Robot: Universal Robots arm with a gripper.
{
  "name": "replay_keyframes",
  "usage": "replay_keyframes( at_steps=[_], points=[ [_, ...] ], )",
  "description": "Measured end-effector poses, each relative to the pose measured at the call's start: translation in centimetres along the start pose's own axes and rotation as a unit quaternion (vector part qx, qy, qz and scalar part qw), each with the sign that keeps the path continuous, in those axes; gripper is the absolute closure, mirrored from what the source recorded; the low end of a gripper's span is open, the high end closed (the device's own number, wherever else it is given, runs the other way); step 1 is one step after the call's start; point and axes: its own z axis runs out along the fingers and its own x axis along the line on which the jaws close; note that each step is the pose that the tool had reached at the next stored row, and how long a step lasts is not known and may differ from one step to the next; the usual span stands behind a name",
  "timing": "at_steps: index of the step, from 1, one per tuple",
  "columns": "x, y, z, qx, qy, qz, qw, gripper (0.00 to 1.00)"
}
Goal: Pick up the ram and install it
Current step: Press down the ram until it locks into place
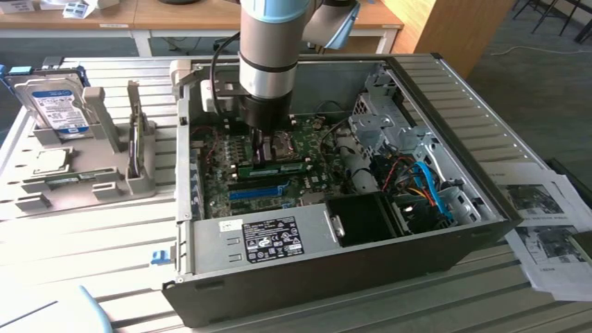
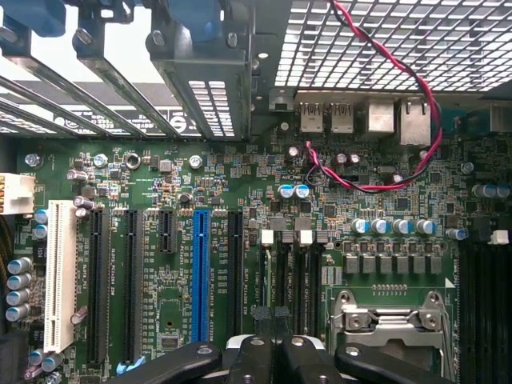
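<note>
So the arm's black end effector is down inside the open grey metal PC case, right over the green motherboard. The thin green ram stick looks seated in a slot just beside it, so I'd guess we're at the install step. Can't tell if it's clenched or released. A grey power supply sits in the case too.

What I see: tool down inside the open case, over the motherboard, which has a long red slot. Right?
Not quite: the long slot is blue, not red, as the wrist view shows. The tool is down inside the open case, over the motherboard.
</note>
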Motion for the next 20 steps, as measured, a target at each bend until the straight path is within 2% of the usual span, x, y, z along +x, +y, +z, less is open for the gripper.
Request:
replay_keyframes(
  at_steps=[20],
  points=[
    [0.01, 0.03, 0.28, 0.0, 0.0, 0.0, 1.0, 0.91]
  ],
)
